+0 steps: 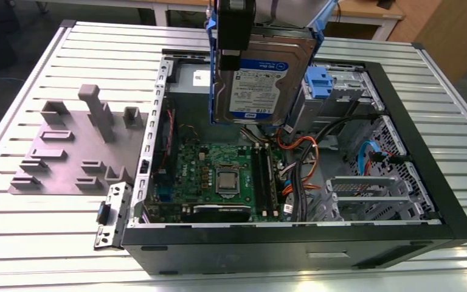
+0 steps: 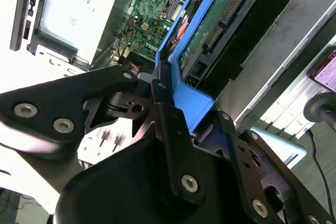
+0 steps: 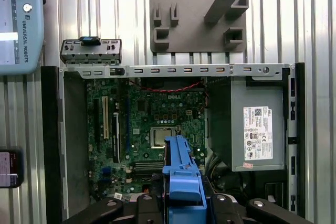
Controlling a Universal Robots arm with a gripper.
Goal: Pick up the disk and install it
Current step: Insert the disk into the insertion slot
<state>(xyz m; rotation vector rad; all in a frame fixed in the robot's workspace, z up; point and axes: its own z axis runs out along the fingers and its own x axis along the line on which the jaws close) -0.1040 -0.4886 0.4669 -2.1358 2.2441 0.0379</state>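
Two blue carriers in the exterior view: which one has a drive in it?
The one the gripper holds above the open case: it frames the labelled disk. The other blue bracket sits bare inside the case.

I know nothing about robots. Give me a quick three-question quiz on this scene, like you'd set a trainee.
1. True or false: the disk lies flat on the table.
2. Where is the claw holding the disk? A) above the open computer case; B) already seated inside it; C) off to one side, over the table.
3. Fill in: the claw grips the disk by its ___ plastic frame.

Key: 1 false, it hangs upright in the claw. 2 A. 3 blue.
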